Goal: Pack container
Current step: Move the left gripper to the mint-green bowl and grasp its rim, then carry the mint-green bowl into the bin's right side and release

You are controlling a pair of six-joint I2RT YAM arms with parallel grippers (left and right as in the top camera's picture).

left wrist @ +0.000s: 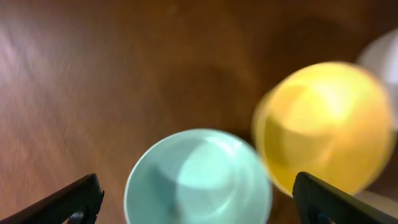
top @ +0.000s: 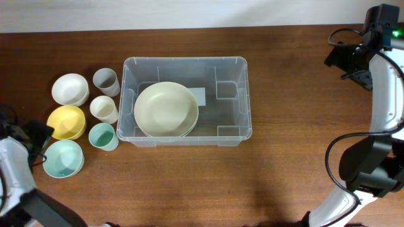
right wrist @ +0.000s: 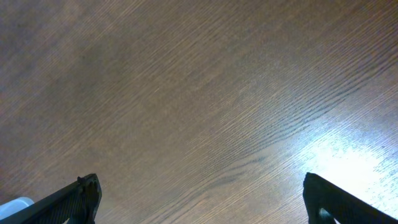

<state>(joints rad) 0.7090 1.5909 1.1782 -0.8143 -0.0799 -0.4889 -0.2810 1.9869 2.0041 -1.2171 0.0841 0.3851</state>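
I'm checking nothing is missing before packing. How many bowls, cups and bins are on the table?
Bowls: 3 (white bowl, yellow bowl, mint bowl)
Cups: 3 (grey cup, cream cup, teal cup)
Bins: 1
Total: 7

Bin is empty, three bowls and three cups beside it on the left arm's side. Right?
No. The bin is not empty: the overhead view shows cream plates in it. The rest holds: white bowl, yellow bowl, teal bowl, grey cup, cream cup and teal cup stand beside it on the left arm's side.
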